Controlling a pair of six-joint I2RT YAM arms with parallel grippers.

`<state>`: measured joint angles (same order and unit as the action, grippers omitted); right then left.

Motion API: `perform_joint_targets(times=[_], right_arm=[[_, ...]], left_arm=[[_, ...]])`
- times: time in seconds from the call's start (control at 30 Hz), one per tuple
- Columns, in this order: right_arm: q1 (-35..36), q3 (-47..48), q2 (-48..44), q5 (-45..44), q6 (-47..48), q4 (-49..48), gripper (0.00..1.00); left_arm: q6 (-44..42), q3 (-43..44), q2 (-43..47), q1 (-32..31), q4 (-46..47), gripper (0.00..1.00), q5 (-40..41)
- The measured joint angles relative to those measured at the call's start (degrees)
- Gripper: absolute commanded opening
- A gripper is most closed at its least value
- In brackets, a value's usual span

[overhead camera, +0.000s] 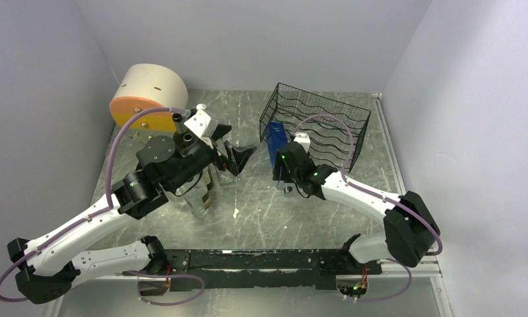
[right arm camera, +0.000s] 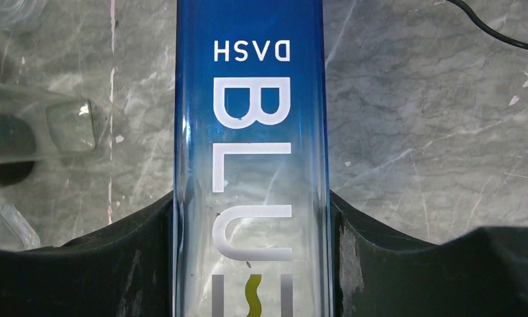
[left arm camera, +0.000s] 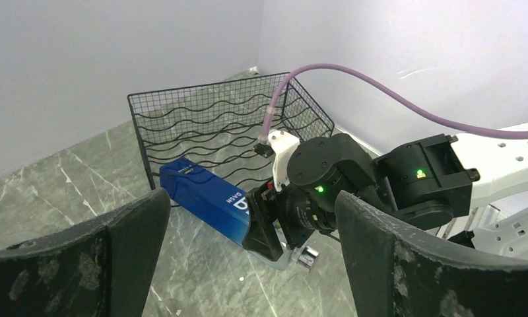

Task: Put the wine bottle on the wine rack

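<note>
Partly blue wine bottle [right arm camera: 251, 158], white lettering

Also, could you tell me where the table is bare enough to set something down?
The table is bare mid-front, between the clear glassware and the right arm, and behind, between the cream drum and the wine rack. Crowded: around the left gripper, and where the right gripper holds the blue bottle by the rack.
</note>
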<state>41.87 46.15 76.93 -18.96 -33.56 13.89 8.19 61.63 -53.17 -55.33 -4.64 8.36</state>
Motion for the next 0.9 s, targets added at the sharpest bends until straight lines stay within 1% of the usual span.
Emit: perform_joint_targets(times=[0.2,0.33,0.47,0.7,0.9], right_arm=[[-0.2,0.4,4.5,-2.6,-3.2,-4.5,0.00],[-0.1,1.2,8.6,-7.2,-5.4,-7.9,0.00],[0.0,2.3,12.3,-12.6,-5.7,-12.0,0.00],[0.3,8.2,20.6,-17.9,-5.8,-15.4,0.00],[0.6,14.8,26.2,-20.7,-9.1,-13.8,0.00]], left_arm=[[0.2,1.3,0.0,0.0,-1.4,1.00,0.9],[0.2,2.7,-0.1,0.0,-2.4,0.99,0.9],[0.1,4.9,-0.7,0.0,-3.1,0.99,0.9],[-0.4,5.2,-1.0,0.0,-3.5,1.00,0.9],[-1.9,9.5,-3.8,0.0,-5.1,1.00,0.9]])
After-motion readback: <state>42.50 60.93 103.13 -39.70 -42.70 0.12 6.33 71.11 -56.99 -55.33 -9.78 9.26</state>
